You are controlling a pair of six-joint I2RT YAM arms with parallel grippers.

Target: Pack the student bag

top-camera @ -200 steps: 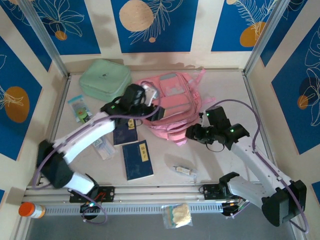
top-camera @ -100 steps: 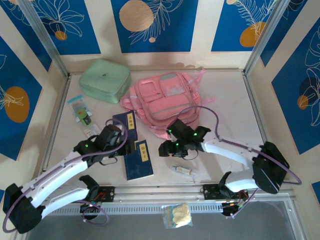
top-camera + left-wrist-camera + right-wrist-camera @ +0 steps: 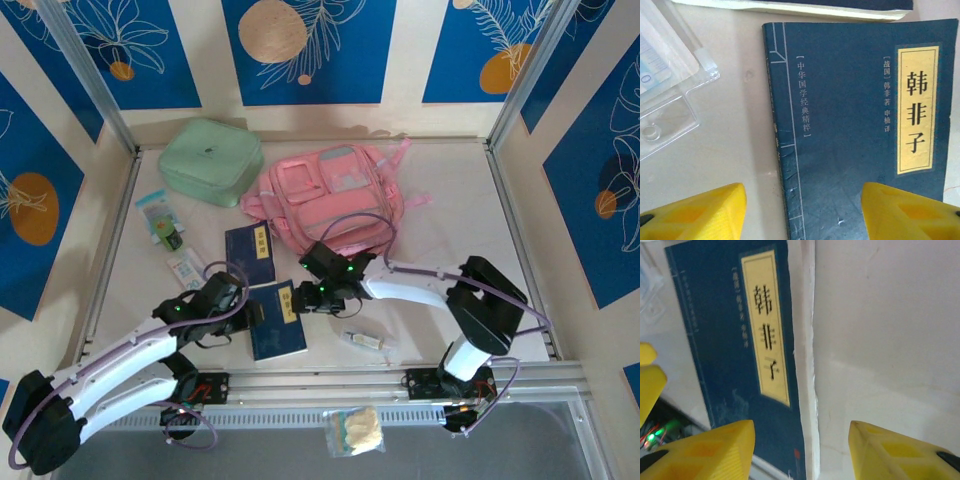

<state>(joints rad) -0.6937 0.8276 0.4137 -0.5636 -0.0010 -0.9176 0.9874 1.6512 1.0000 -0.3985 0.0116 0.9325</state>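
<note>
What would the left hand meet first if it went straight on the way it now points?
Probably the nearer blue book, at its spine edge: the open left hand straddles that edge, one finger over the cover, the other over bare table. Its height is unclear.

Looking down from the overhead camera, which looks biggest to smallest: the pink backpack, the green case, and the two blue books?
1. pink backpack
2. green case
3. farther blue book and nearer blue book: these look about the same size, so I won't rank one above the other.
</note>
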